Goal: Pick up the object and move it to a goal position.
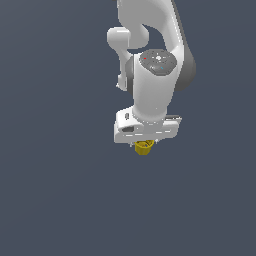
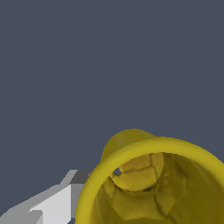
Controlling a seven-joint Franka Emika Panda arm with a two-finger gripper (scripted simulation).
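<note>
The small yellow cup (image 1: 143, 147) sits right under my white gripper (image 1: 144, 142) in the exterior view, tilted, with its rim and open inside showing below the hand. In the wrist view the cup (image 2: 131, 144) is very close and its round rim and hollow inside fill the lower part of the picture. One grey-white finger (image 2: 57, 203) lies against the outside of the cup's wall. The other finger is hidden behind the cup. The gripper looks shut on the cup.
The ground all around is plain dark blue-grey, with no other objects, edges or goal marker in either view. The arm's white links (image 1: 150, 40) rise above the gripper.
</note>
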